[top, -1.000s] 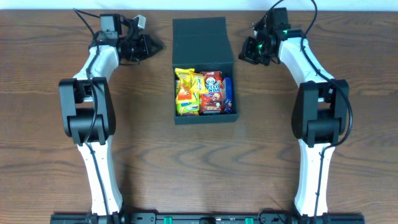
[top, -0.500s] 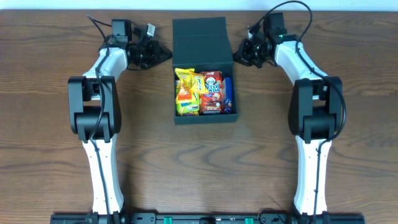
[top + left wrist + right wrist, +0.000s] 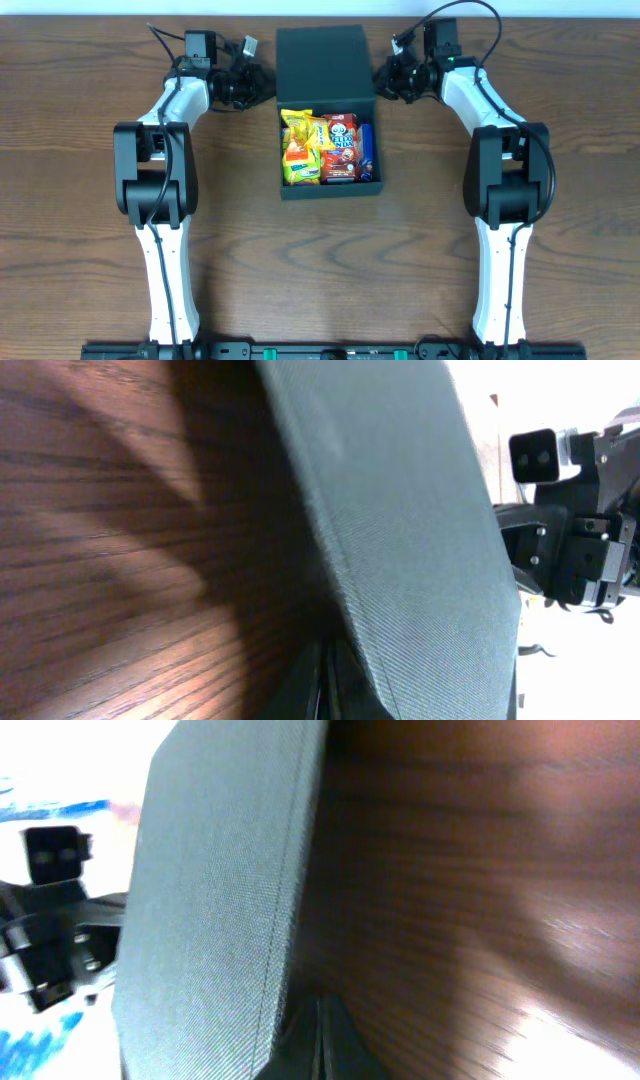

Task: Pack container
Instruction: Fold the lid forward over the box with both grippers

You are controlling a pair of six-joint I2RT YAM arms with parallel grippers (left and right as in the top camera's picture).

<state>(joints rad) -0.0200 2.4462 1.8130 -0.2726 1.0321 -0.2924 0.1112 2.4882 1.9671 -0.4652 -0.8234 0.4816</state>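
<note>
The container [image 3: 330, 190] is a matte black box, open, with its flap lid [image 3: 325, 65] lying back toward the far edge. Inside lie a yellow snack packet [image 3: 303, 148], a red one [image 3: 341, 148] and a blue one [image 3: 367, 150]. My left gripper [image 3: 266, 86] is shut, its tips at the lid's left edge. In the left wrist view the closed fingers [image 3: 335, 690] sit low under the lid's edge [image 3: 400, 510]. My right gripper [image 3: 381, 82] is shut at the lid's right edge. In the right wrist view its fingers [image 3: 322, 1040] lie beside the lid [image 3: 210, 900].
The wooden table [image 3: 320, 270] runs around the box. Each wrist view shows the opposite gripper beyond the lid: the right one in the left wrist view [image 3: 570, 530], the left one in the right wrist view [image 3: 50, 920]. The table's far edge is just behind the lid.
Both grippers have moved inward from the sides until their tips reach the lid's left and right edges. The box and packets have not moved.
</note>
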